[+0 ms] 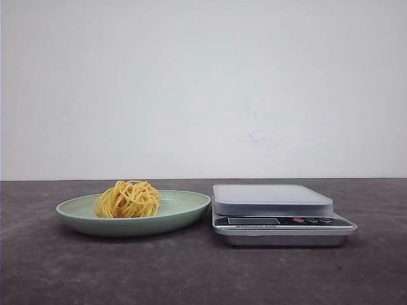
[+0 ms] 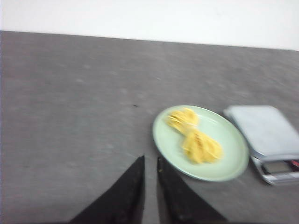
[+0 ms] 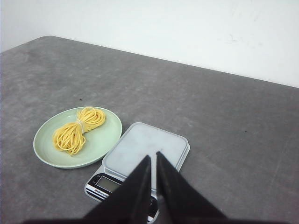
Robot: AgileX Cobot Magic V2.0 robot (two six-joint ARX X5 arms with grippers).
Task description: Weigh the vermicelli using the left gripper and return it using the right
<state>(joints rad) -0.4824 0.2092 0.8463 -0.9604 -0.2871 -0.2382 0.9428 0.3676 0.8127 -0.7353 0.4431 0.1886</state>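
The vermicelli (image 1: 128,199) is a yellow-orange noodle nest lying on a pale green plate (image 1: 184,211) at the table's left of centre. It also shows in the left wrist view (image 2: 196,140) and the right wrist view (image 3: 75,131). My left gripper (image 2: 151,159) hovers high over the bare table well short of the plate, its fingers nearly together and empty. My right gripper (image 3: 153,156) hovers high, well short of the scale (image 3: 145,148), its fingers nearly together and empty. Neither gripper shows in the front view.
A silver kitchen scale (image 1: 273,202) with a flat grey platform and a front display stands right of the plate, close to it. It also shows in the left wrist view (image 2: 266,130). A white wall stands behind the dark grey table (image 1: 63,267).
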